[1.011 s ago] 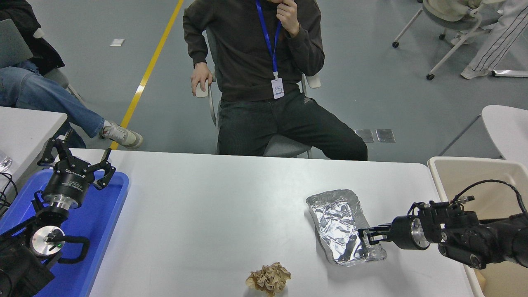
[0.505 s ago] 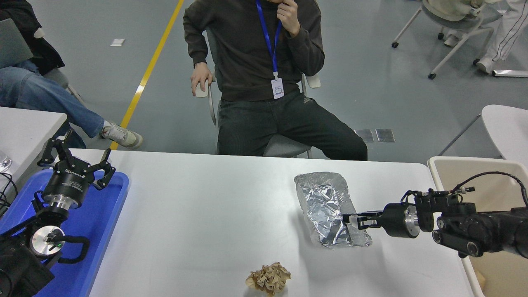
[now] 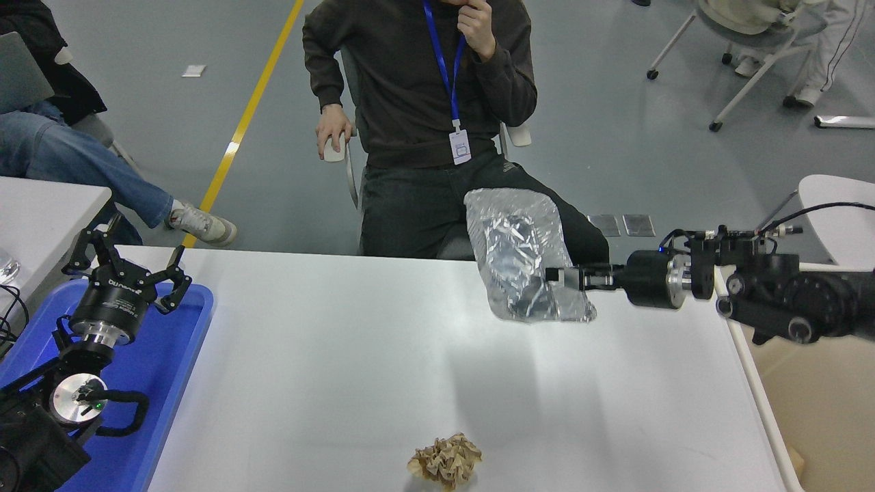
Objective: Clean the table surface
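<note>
one crumpled foil tray point(image 3: 523, 256) pinched in right gripper point(image 3: 557, 279), raised above table surface point(image 3: 328, 355); one brown paper wad point(image 3: 446, 461); left gripper point(image 3: 126, 270) spread wide over blue tray point(image 3: 171, 369); grey floor point(image 3: 615, 137).

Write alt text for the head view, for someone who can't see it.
The right tool holds a crumpled foil tray lifted above the white table surface. A crumpled brown paper ball lies near the front edge, and the left tool sits open over a blue tray.
</note>
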{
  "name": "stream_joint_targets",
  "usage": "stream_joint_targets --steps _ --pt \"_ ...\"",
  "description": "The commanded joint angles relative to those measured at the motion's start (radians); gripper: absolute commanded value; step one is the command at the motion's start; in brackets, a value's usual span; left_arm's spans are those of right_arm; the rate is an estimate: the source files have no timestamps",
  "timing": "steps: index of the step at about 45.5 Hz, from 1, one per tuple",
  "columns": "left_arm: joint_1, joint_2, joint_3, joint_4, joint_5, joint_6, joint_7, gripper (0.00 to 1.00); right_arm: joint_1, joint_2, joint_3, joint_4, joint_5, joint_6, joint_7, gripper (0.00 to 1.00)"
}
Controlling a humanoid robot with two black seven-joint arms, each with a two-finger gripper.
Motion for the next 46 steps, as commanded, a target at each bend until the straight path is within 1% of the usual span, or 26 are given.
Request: stream_joint_targets --steps 1,14,32,39,46 --pt "0.0 0.0 0.0 -0.001 0.0 0.0 0.0 1.0 0.066 -0.055 0.092 -0.041 0.077 0.073 0.0 0.0" --pt "0.0 0.0 0.0 0.001 0.0 0.0 0.0 1.0 0.039 -0.082 0.089 -0.349 0.262 0.155 -0.007 0.0" --pt "0.0 0.0 0.0 0.001 0.0 0.0 0.0 1.0 -0.165 -0.08 0.087 -0.699 0.384 0.164 -0.02 0.0" --pt "0.0 0.0 0.0 -0.001 0.0 0.0 0.0 1.0 -0.225 -0.078 0.094 -0.788 0.462 0.166 -0.076 0.0" --pt "0.0 0.0 0.0 -0.001 0.0 0.0 0.0 1.0 -0.274 -0.08 0.094 -0.839 0.522 0.164 -0.181 0.0"
